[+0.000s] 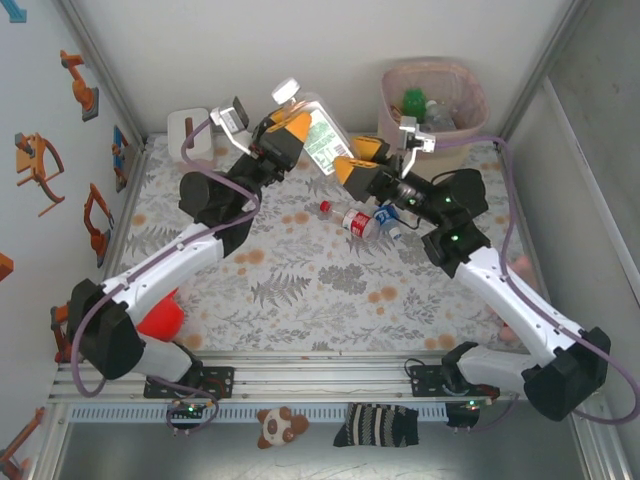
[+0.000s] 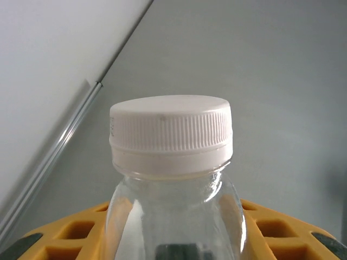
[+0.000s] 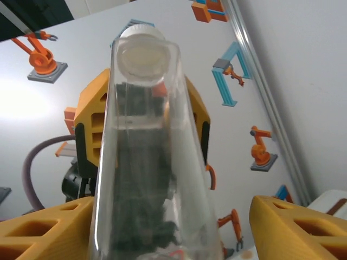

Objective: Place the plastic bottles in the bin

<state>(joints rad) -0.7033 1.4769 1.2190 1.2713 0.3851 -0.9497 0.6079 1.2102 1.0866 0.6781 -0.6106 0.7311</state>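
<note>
A large clear plastic bottle (image 1: 318,135) with a white cap (image 2: 171,127) and a green label hangs tilted above the table's back middle. My left gripper (image 1: 293,130) is shut on its neck end, yellow fingers (image 2: 70,238) pressed to both sides. My right gripper (image 1: 352,165) stands open around the bottle's other end (image 3: 146,179): one finger (image 3: 43,227) lies against it, the other (image 3: 298,227) stands apart. Two small bottles (image 1: 357,222) (image 1: 389,220) lie on the table under the right arm. The bin (image 1: 470,95) stands at the back right with a green bottle (image 1: 413,100) inside.
A white tissue box (image 1: 190,135) sits at the back left corner. A red object (image 1: 160,320) lies by the left arm's base. Walls close in on the left, back and right. A plush toy (image 1: 277,425) and a striped sock (image 1: 380,425) lie in front of the rail.
</note>
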